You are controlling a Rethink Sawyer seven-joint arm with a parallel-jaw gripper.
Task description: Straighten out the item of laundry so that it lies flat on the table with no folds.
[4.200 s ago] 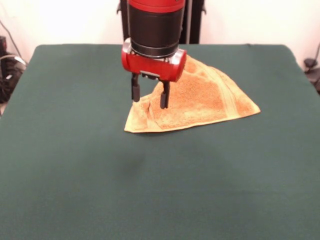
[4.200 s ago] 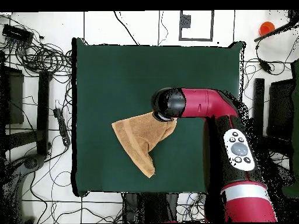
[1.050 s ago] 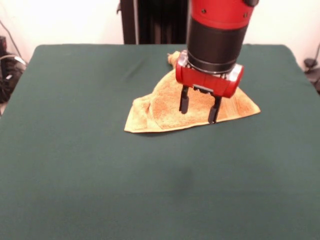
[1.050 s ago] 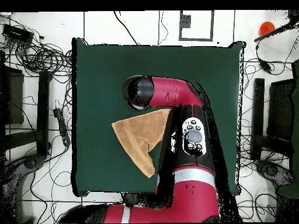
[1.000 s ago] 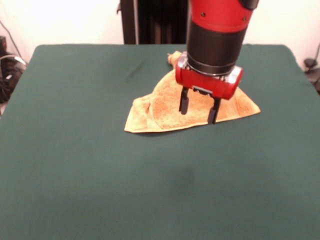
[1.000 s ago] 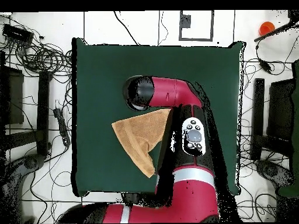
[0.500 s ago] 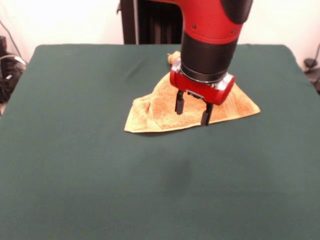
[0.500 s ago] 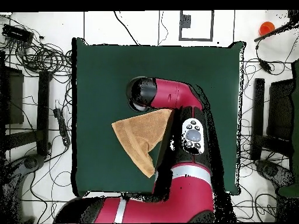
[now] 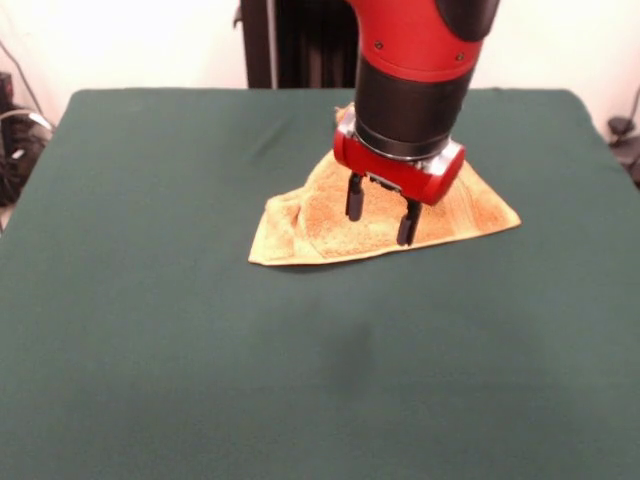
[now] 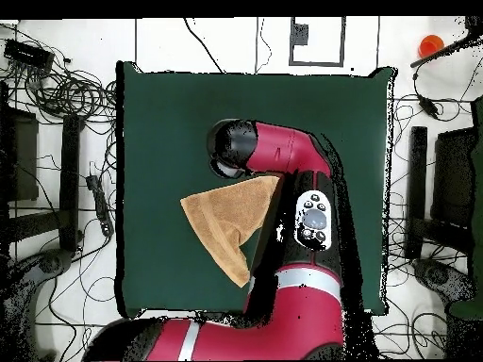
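The item of laundry point(image 9: 385, 215), a golden tan-orange towel, is being seen lying folded into a rough triangle on the table point(image 9: 150, 330), toward the table's far side in the front view and a little off its middle. Relative to the towel, the broad lower edge is facing the camera, one corner is pointing toward the picture's right, and a bunched, doubled-over part is showing at the lower left corner; a small tuft of cloth is peeking out at the towel's far tip, just beside the arm. The gripper point(image 9: 378, 210) is being held just over the towel's middle, its two dark fingers point(image 9: 354, 198) being kept apart with a clear gap between them and nothing clasped; the tips are not touching the pile. The red and black arm point(image 9: 410, 80) is being seen coming down from above the towel. In the overhead view the towel point(image 10: 222, 226) is being shown as a triangle lying on the table point(image 10: 160, 123) with its point directed toward the robot's base, and the arm point(image 10: 283, 151) is reaching beyond the towel's edge farthest from the base, so the gripper itself is being hidden there.
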